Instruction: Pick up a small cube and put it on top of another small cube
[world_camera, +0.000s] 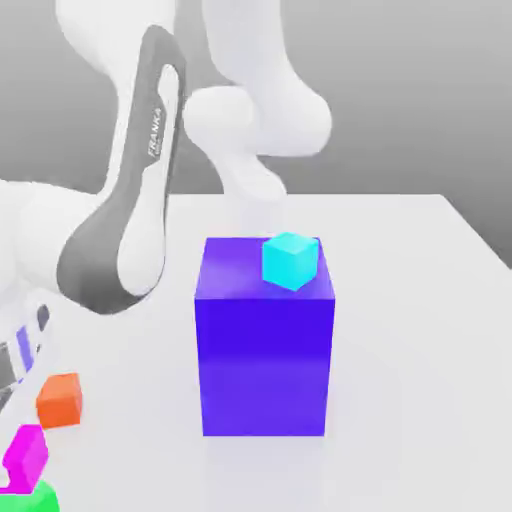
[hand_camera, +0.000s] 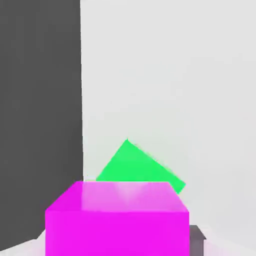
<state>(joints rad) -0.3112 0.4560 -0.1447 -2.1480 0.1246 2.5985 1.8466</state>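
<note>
The pink cube (world_camera: 27, 455) sits at the lower corner on the exterior view's left, directly above the green cube (world_camera: 40, 497), whose top edge shows just beneath it at the frame's bottom. You see the two touching or nearly so; whether the pink cube rests fully on the green one cannot be told from this view.

In the hand view, the pink cube (hand_camera: 117, 220) lies close under the camera, and the green cube (hand_camera: 138, 167) shows behind it, turned at an angle to the pink cube's edges. One dark finger (hand_camera: 197, 239) stands just beside one side face of the pink cube. Whether that finger touches the face cannot be told, so you cannot tell if the fingers grip the cube or stand open.

On the table (world_camera: 420, 300), the orange cube (world_camera: 60, 399) lies near the pink cube, just above it in the exterior view. The blue block (world_camera: 265, 350) stands upright near the table's middle, well apart from the pair. The cyan cube (world_camera: 290, 260) rests on the block's top, at its corner toward the exterior view's right. The arm (world_camera: 135, 190) slopes down toward the exterior view's left.
</note>
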